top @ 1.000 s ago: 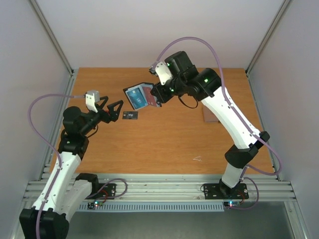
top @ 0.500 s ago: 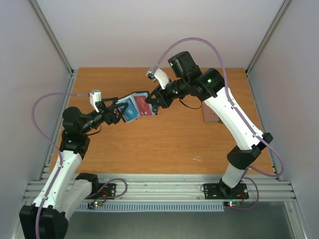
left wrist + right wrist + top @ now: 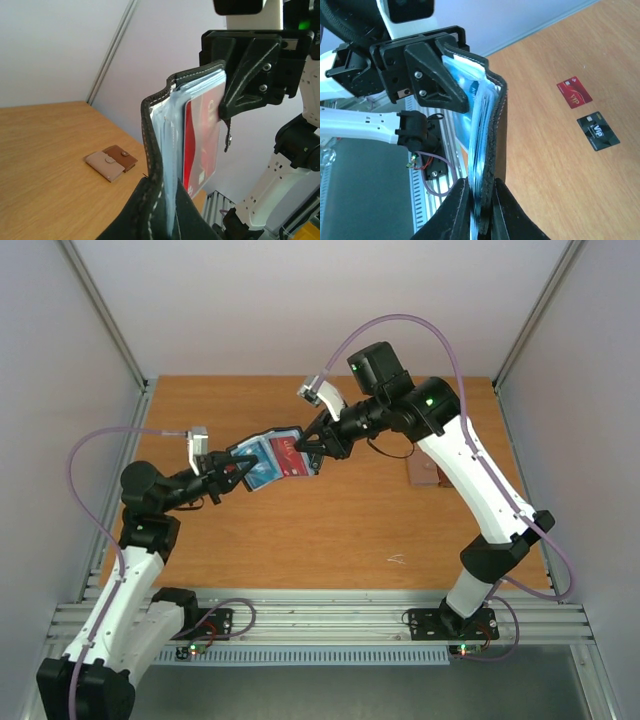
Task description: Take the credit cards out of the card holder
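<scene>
Nearest, from the lower left of the top view, the left arm reaches up and to the right. The left gripper [image 3: 244, 470] is closed down on the near-left edge of the card holder [image 3: 274, 452]. Whether its fingers pinch a card alone or the pocket too cannot be told.

The card holder hangs in the air above the table [image 3: 330, 530], left of centre and a little above mid-frame, spread open between the two grippers. It is black outside with pale stitching along the rim. The wrist views show its inside edge-on as thin, pale blue-grey pocket layers. A blue card [image 3: 260, 472] sits in its left half and a dark red card [image 3: 290, 456] in its right half.

Just beyond, the right gripper [image 3: 312, 447] clamps the holder's far-right edge, its jaws nearly together with that edge between them.

On the wood, at the right of the right wrist view, a loose red card [image 3: 574, 93] and a black card [image 3: 598, 131] lie flat, near each other but apart. Farther off, lower left of centre in the left wrist view, a pinkish-beige wallet and a brown one lie closed on the table.
</scene>
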Available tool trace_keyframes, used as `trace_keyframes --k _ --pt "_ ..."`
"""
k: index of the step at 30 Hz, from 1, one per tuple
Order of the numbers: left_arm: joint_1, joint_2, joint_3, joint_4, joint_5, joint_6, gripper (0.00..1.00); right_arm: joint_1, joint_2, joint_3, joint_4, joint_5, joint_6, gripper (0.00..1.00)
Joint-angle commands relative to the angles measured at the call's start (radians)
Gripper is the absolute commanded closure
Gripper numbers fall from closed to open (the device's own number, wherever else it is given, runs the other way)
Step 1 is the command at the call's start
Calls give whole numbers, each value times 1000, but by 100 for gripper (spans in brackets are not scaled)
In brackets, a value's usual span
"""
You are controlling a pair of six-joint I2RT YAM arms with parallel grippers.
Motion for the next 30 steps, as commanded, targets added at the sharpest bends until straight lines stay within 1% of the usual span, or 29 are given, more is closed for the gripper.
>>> trace_keyframes --k 1,3,5,8,10,11,12,13,14,15,16,17,18,19,21,23,25,26,28,29,30 --pt "5 -11 -17 27 -47 -58 100 -57 -36 -32 52 -28 79 80" --pt "5 -19 -18 -22 -176 -83 100 -90 -36 -42 67 52 138 63" --pt "5 -33 -12 -113 -331 -100 100 -125 -35 -43 72 164 203 55" --pt "5 -38 24 -305 -572 -88 100 -160 -33 -25 63 293 288 54" --pt "5 -36 43 -399 -689 -49 100 -147 -34 -14 75 321 330 60" --pt "5 -36 50 -433 -726 -22 100 -117 -40 -12 89 349 323 61" --pt "5 -36 59 -461 -759 0 100 -62 -50 -13 106 388 286 62" --pt "4 -37 66 -486 -783 31 100 2 -58 -13 124 420 229 61" --pt "3 -37 75 -508 -804 53 100 67 -62 -13 143 419 161 60" --pt "3 -36 82 -519 -809 66 100 121 -58 -13 158 368 107 59" --pt "3 -36 82 -516 -800 83 100 151 -47 -17 177 258 79 58" --pt "2 -36 81 -503 -778 89 100 160 -27 -24 210 127 92 59" --pt "2 -38 76 -478 -745 88 100 162 6 -30 242 29 126 60" --pt "2 -45 66 -434 -702 75 100 162 36 -29 267 -30 179 63" --pt "2 -63 31 -286 -597 -7 100 159 75 -38 312 -74 239 66" --pt "3 -78 9 -157 -538 -102 100 145 80 -88 402 -122 308 66" --pt "3 -76 12 -100 -467 -154 100 101 72 -175 532 -186 408 67" --pt "3 -76 10 -69 -432 -166 100 72 65 -224 640 -223 473 68" --pt "3 -74 5 -34 -358 -148 100 12 55 -335 874 -309 659 72" --pt "2 -76 2 -28 -343 -141 100 -5 59 -365 942 -316 730 74" --pt "2 -77 1 -20 -338 -141 100 -9 67 -363 940 -314 736 75"
